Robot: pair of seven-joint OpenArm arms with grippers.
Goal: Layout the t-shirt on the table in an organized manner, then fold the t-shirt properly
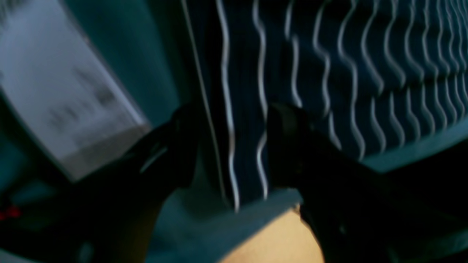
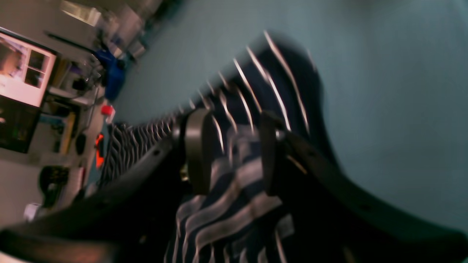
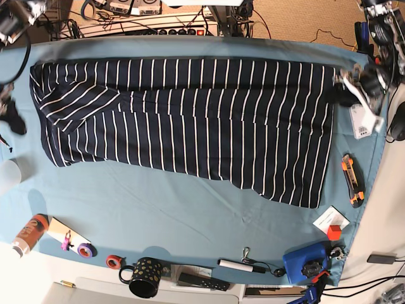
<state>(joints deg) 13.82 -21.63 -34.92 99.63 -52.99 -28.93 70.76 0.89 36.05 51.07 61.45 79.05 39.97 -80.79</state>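
Two grippers, left gripper [image 1: 234,146] and right gripper [image 2: 232,153], fingers [image 2: 197,149] part open, holding nothing. T-shirt [image 3: 190,120] flat on the table [image 3: 190,215], striped cloth below both finger pairs. Lift straight up; avoid dragging cloth.

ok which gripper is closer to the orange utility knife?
Left. The left gripper is at the t-shirt end beside the utility knife; the right gripper is over the opposite sleeve end.
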